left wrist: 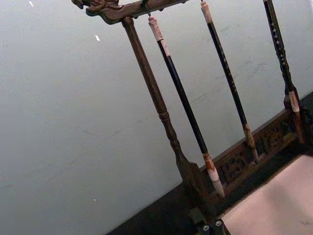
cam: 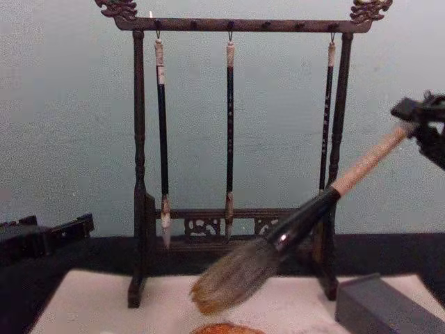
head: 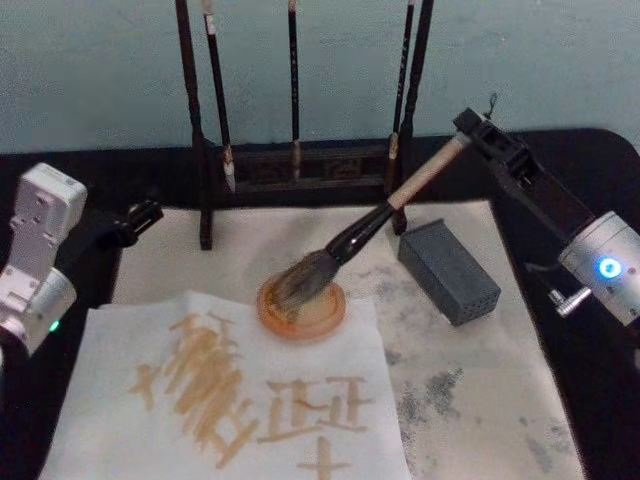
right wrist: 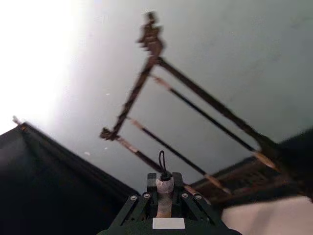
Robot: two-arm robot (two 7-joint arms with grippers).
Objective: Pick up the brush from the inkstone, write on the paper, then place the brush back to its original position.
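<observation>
The brush (head: 385, 213) slants up to the right, its tan handle end pinched in my right gripper (head: 466, 128), which is shut on it (right wrist: 165, 192). Its bushy grey-brown tuft (head: 303, 279) hangs over the round orange inkstone (head: 325, 318); in the chest view the tuft (cam: 233, 277) sits just above the inkstone (cam: 226, 328). The paper (head: 110, 360), a white sheet with tan strokes, lies front left of the inkstone. My left gripper (head: 140, 218) is parked at the table's left edge, away from everything.
A dark wooden rack (head: 205, 190) with three slim hanging brushes (cam: 161, 139) stands at the back. A grey block (head: 450, 272) lies right of the inkstone, under the brush handle. A broad off-white mat (head: 480, 400) with grey smudges covers the table.
</observation>
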